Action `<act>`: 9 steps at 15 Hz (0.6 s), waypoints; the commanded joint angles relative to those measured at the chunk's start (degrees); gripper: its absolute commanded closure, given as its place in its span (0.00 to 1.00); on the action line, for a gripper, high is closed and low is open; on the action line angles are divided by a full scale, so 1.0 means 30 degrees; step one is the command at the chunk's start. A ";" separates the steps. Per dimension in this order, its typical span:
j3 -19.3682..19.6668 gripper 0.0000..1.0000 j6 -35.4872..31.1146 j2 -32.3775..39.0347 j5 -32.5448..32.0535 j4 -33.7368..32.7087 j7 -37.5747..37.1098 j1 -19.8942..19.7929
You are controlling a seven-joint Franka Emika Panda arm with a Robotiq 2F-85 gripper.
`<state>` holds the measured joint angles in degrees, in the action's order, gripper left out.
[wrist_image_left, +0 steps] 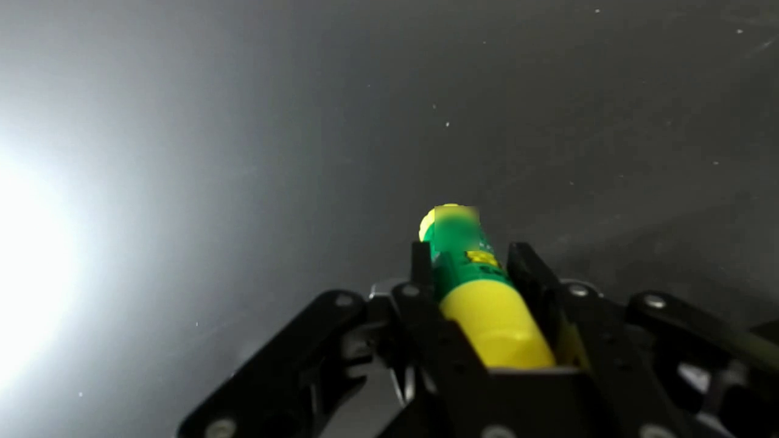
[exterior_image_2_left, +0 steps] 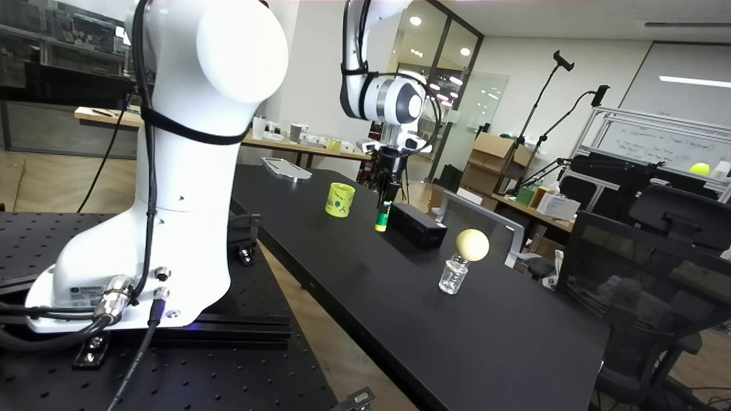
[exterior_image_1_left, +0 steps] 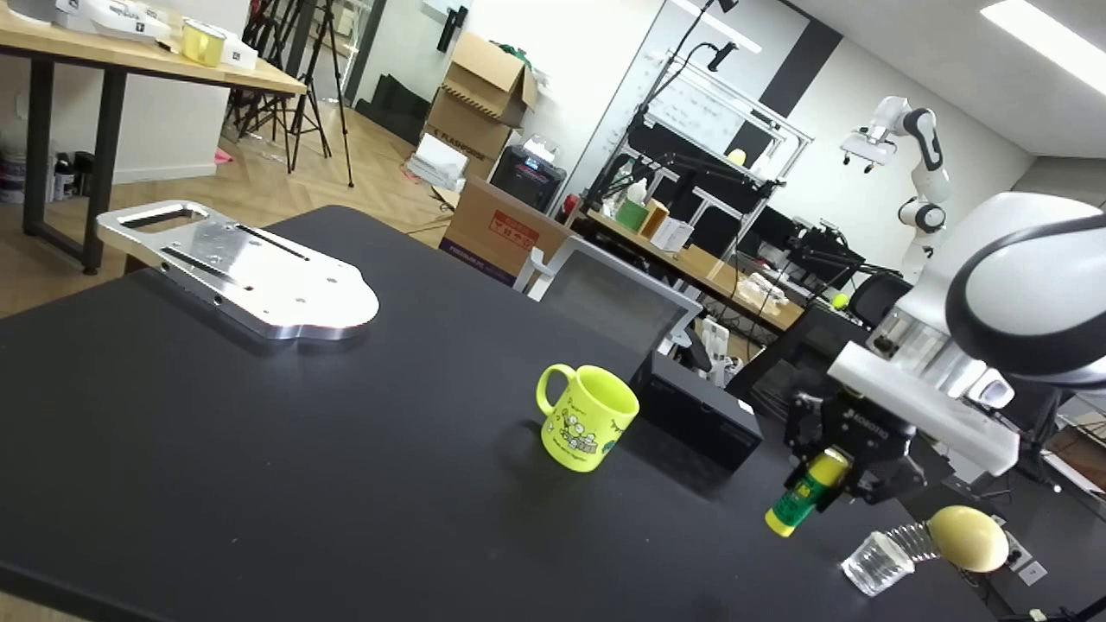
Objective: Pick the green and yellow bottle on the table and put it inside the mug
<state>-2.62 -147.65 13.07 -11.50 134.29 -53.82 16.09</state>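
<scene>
The green and yellow bottle point(exterior_image_1_left: 800, 503) is between the fingers of my gripper point(exterior_image_1_left: 816, 484), held roughly upright with its lower end sticking out below the fingertips. It also shows in an exterior view point(exterior_image_2_left: 382, 218) and in the wrist view point(wrist_image_left: 493, 319), where both fingers of the gripper point(wrist_image_left: 470, 258) close along its sides. A patch on its far end is blurred there. The bottle seems to be above the black table point(exterior_image_1_left: 346, 484); the height is hard to tell. The yellow-green mug point(exterior_image_1_left: 583, 423) stands upright on the table, left of the gripper in both exterior views point(exterior_image_2_left: 340, 200).
A black box point(exterior_image_1_left: 696, 410) lies beside the mug, close to the gripper in an exterior view point(exterior_image_2_left: 417, 225). A glass jar point(exterior_image_1_left: 877, 561) with a spring and pale-yellow ball point(exterior_image_1_left: 968, 538) stands on the table. A metal plate point(exterior_image_1_left: 259, 276) lies at the far end. A grey chair point(exterior_image_1_left: 605, 294) stands behind.
</scene>
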 commanded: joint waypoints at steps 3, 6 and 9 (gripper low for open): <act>-0.0901 0.65 0.2305 -0.1522 0.0050 -0.0805 0.1510 -0.0308; -0.1117 0.65 0.2838 -0.2045 0.0051 -0.0876 0.1876 -0.0370; -0.1095 0.65 0.2838 -0.1925 0.0051 -0.0865 0.1956 -0.0370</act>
<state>-4.87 -139.27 7.33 -11.22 131.75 -47.91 16.03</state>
